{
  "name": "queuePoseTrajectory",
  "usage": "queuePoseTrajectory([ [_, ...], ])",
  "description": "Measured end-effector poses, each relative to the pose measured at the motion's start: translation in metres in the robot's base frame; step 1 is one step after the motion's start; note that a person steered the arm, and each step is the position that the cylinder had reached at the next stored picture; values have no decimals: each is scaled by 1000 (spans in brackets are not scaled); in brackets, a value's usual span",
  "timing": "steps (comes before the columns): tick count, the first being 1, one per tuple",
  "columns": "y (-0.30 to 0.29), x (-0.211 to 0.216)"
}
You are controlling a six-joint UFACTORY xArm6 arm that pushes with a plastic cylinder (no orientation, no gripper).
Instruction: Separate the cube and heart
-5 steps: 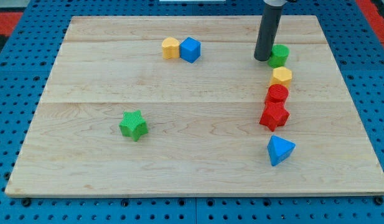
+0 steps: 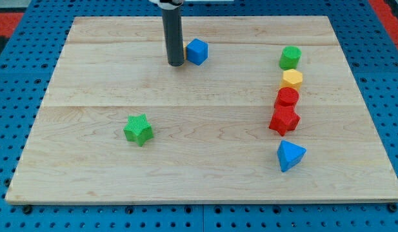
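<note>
The blue cube (image 2: 197, 51) sits near the view's top, left of centre, on the wooden board (image 2: 89, 77). My dark rod stands just to its left, with my tip (image 2: 176, 63) at the cube's lower left, close to it. The yellow heart barely shows; the rod covers most of the spot just left of the cube where it lay. I cannot tell whether the tip touches either block.
A column of blocks runs down the view's right: green cylinder (image 2: 289, 57), yellow block (image 2: 291, 79), red cylinder (image 2: 287, 97), red block (image 2: 284, 120), blue triangular block (image 2: 290, 155). A green star (image 2: 139, 129) lies at lower left.
My rod has moved from beside the green cylinder at the right to the left, next to the blue cube. It now hides most of the yellow heart. The blocks look unmoved.
</note>
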State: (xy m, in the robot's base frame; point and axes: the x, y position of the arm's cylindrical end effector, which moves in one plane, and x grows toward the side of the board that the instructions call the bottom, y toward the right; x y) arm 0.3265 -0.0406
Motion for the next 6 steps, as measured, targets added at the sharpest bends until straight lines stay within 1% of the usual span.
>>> queuePoseTrajectory([
  [1,49,-22],
  [2,34,-41],
  [3,47,-55],
  [4,74,-59],
  [6,145,-61],
])
